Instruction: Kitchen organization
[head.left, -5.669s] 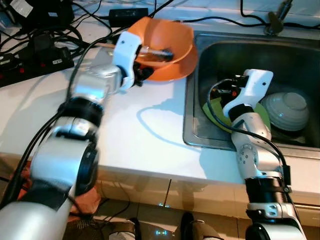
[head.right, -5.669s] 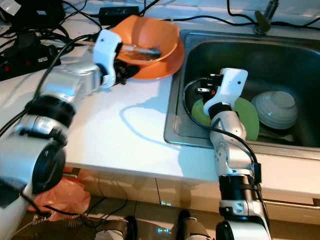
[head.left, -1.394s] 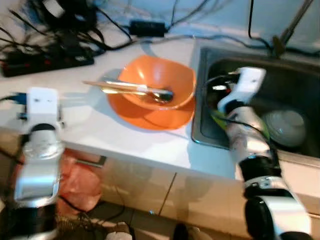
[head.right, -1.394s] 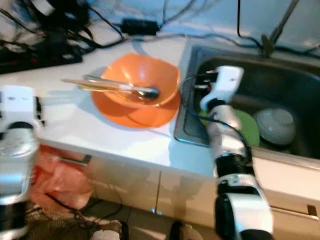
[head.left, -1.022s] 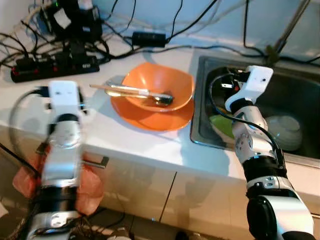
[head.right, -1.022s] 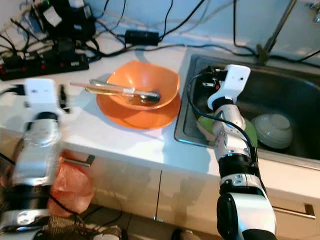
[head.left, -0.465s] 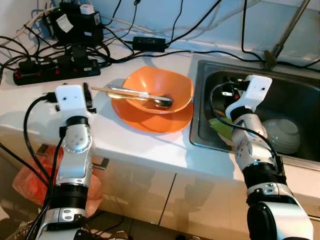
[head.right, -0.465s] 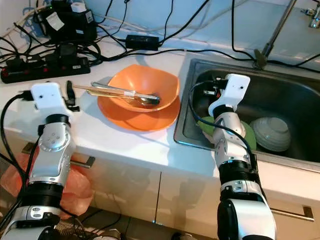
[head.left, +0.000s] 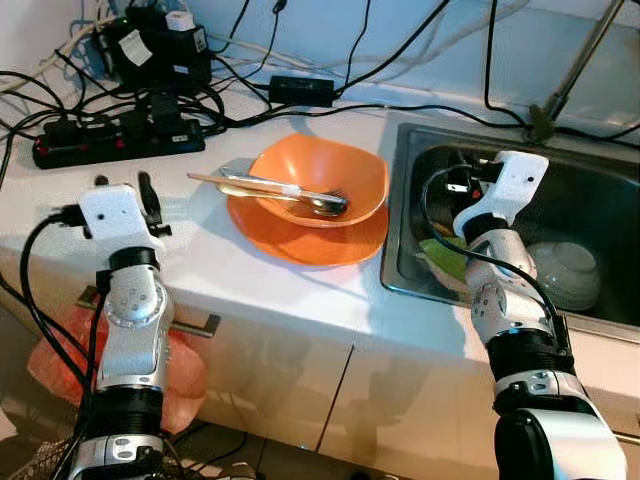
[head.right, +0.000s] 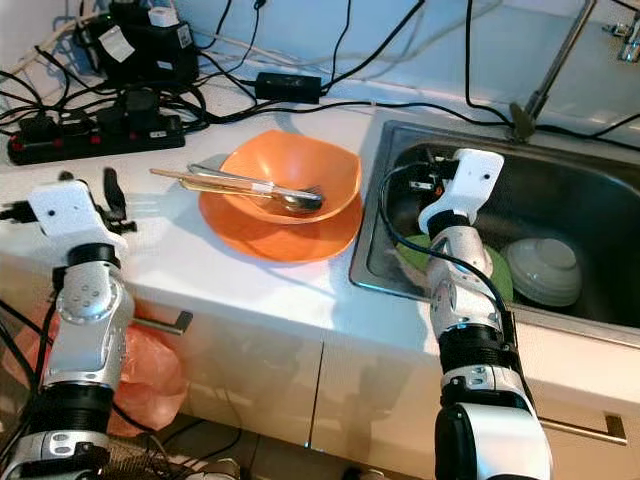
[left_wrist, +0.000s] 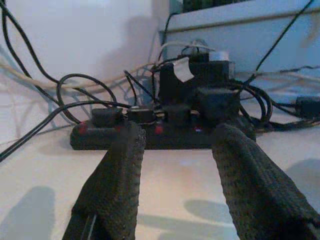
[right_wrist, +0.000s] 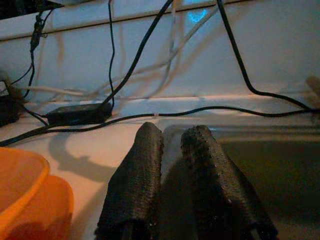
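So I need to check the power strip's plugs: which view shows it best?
The left wrist view: the power strip sits straight ahead between the left gripper fingers, plugs facing. Both eye views show it smaller, from above; the right wrist view faces other cables.

Silver jointed arms; white wrist housings; black cables; textured black claw fingers (left_wrist: 120, 185)

Head pair: we look down from above at the desk (head.left: 300, 290) and sink (head.left: 600, 190), sharing both.
Left wrist: we face the power strip (left_wrist: 150, 131), low and close.
Right wrist: we face the back wall across the sink rim.
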